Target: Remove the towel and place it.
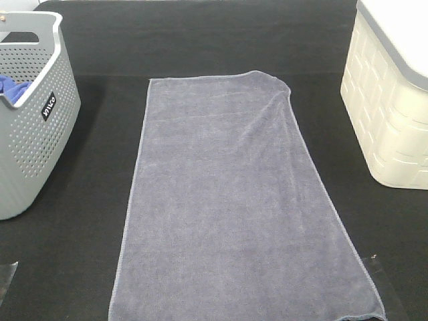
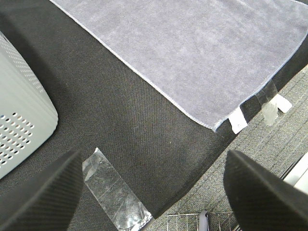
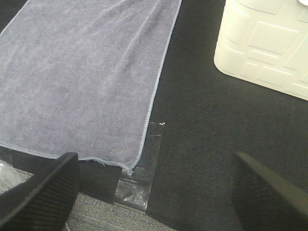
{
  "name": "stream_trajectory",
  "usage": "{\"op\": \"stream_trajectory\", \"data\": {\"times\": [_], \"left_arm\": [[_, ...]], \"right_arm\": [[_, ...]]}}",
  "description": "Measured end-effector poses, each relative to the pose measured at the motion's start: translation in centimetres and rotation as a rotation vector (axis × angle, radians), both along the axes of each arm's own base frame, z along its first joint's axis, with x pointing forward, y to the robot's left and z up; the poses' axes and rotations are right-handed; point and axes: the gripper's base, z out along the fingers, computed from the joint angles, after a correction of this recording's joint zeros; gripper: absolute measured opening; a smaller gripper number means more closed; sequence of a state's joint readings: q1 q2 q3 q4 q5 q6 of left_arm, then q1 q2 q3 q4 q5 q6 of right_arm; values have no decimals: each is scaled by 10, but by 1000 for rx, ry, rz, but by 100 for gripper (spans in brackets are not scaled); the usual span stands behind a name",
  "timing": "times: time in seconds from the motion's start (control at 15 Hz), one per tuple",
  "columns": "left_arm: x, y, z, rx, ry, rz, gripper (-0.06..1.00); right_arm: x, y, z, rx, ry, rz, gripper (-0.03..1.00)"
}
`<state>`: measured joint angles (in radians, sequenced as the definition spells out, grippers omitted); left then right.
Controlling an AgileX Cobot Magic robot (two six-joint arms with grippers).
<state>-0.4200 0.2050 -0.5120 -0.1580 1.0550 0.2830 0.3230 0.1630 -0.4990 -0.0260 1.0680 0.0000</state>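
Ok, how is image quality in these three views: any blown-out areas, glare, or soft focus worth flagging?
Exterior high: evenly lit, the towel sharp, but the white bin at the right edge is nearly blown out. Left wrist: towel weave crisp, clear tape catches some glare, the near fingertips are blurred. Right wrist: sharp on the towel hem, the bin again bright, its fingertips soft too.

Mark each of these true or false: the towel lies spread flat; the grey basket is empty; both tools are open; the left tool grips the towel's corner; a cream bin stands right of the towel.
1. The towel lies spread flat on the black table: true.
2. The grey basket is empty: false, a blue cloth shows inside.
3. Both tools are open: true, left tool and right tool stand wide.
4. The left tool grips the towel's corner: false, it holds nothing.
5. A cream bin stands right of the towel: true.
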Motion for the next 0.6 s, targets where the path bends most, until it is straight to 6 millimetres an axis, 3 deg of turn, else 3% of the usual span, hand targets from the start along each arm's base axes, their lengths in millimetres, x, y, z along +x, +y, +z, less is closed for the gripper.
{"op": "stream_trajectory", "data": {"times": [0.6], "left_arm": [[0, 0, 0, 1, -1, -2, 76]], "right_arm": [[0, 0, 0, 0, -1, 0, 79]]}}
